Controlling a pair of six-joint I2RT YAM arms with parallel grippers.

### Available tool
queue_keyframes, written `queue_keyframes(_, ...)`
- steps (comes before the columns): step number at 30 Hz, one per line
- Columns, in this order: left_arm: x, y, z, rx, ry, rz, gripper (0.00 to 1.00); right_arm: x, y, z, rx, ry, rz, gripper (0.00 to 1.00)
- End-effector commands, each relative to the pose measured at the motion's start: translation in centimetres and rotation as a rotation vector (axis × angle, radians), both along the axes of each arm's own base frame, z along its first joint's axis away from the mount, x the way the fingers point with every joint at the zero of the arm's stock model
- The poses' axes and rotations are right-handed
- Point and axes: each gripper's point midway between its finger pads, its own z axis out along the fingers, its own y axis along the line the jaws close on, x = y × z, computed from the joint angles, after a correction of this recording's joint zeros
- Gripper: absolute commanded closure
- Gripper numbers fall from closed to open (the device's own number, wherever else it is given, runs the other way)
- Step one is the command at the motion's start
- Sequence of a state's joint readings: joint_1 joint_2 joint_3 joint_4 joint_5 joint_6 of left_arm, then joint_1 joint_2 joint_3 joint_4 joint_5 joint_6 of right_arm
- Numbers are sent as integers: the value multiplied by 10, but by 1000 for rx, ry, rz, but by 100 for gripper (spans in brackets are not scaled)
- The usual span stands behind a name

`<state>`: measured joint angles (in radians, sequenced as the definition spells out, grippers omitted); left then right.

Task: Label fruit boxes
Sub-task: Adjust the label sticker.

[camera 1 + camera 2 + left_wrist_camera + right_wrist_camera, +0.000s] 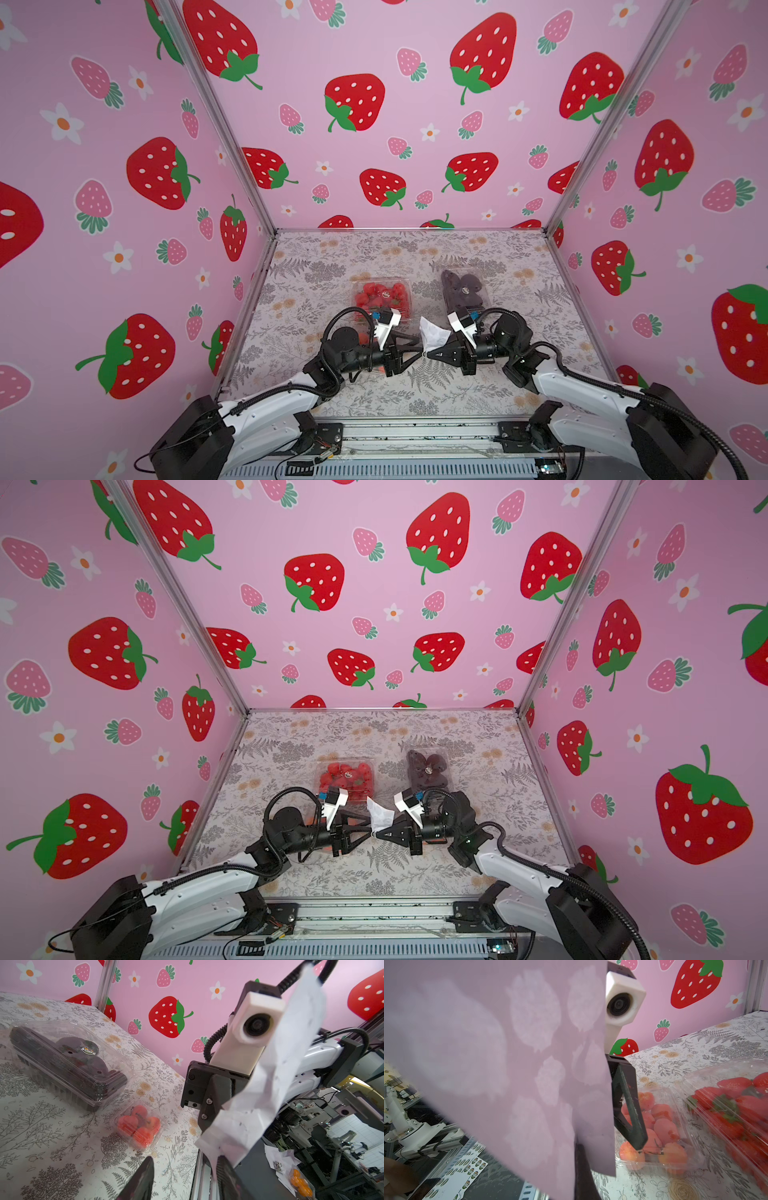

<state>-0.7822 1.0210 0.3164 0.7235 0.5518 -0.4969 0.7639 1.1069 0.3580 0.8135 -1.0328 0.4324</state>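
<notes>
We judge the task as about half done. The strawberry box (382, 297), in the middle of the surface (316, 266), carries a small round label (386, 294) on its lid. The dark fruit box (463, 291), to its right, has a similar label (89, 1050). On the small box (139, 1126), which lies close to the dark fruit box on its near side, we see no label. The orange-pink fruit box (654, 1126) sits just beside the strawberry box on the near side, mostly under the left arm in both top views. Its lid shows no label either, but part of it is hidden. So two boxes seem not yet labelled.

The two arms meet above the surface, between the boxes. The jaws of the right gripper (429, 354) are closed on the lower corner of the sticker sheet (432, 334), which stands up from them. The jaws of the left gripper (421, 348) are apart, and the sheet touches only one of them. We cannot tell if a sticker clings to it.

All the boxes are clear, thin, glossy plastic clamshells with rounded corners, probably slippery and easy to dent. The sheet is thin white paper, crumpled, and light passes through it, showing pale oval patches. The surface is matte, printed with ferns and flowers.
</notes>
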Motion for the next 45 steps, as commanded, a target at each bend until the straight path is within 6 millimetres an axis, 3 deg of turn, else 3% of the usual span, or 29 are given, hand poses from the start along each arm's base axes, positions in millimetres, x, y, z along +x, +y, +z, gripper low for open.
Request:
queue_keyframes(1,-5,-1,1,-10,-20,-17,42,5,3,12,29,-33,-18,100)
queue_keyframes(8,-6,4,-4,0,-15,2,31,10,5,14,29,-26,-29,100)
queue_keyframes(23,-5,9,1,11,-35,30,28,11,8,7,14,-8,0,100)
queue_keyframes(29,-6,20,5,-1,-53,71,22,11,2,9,17,-5,0,100)
queue_keyframes(37,-11,15,26,-42,-105,14,39,4,-2,11,27,-7,19,100)
queue_keyframes(39,-9,12,25,-35,-106,13,53,3,-3,12,28,-8,18,100)
queue_keyframes(42,-9,8,28,-46,-110,-7,65,2,-3,12,26,-7,26,100)
queue_keyframes(45,-8,5,31,-57,-116,-19,65,2,-3,11,22,-5,23,100)
